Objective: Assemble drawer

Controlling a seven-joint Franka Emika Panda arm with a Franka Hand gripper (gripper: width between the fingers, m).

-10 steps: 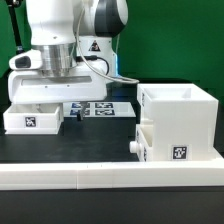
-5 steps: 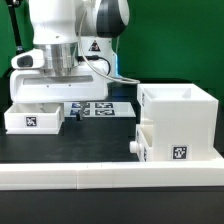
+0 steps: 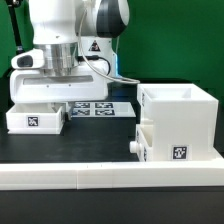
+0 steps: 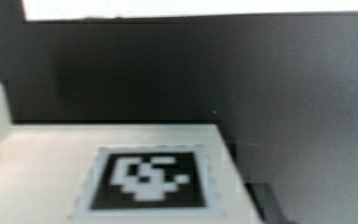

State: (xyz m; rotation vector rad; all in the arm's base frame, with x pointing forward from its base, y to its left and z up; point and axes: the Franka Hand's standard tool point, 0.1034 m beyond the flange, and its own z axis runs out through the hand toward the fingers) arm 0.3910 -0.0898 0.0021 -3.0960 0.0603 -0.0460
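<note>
A small white tray (image 3: 37, 120) with a black-and-white tag stands on the black table at the exterior view's left. My gripper (image 3: 57, 98) reaches down onto its right side wall, and one finger shows just beside that wall. In the wrist view the tray's tagged face (image 4: 153, 178) fills the near part and no fingers show. The tall white shell (image 3: 182, 118) stands at the exterior view's right. A second tray (image 3: 146, 140) sits in its lower part with its knob (image 3: 134, 147) sticking out.
The marker board (image 3: 100, 107) lies flat between the tray and the shell. A long low white border wall (image 3: 110, 178) runs along the front. A green backdrop stands behind the arm.
The left tray has shifted a little toward the exterior view's right. The shell has not moved.
</note>
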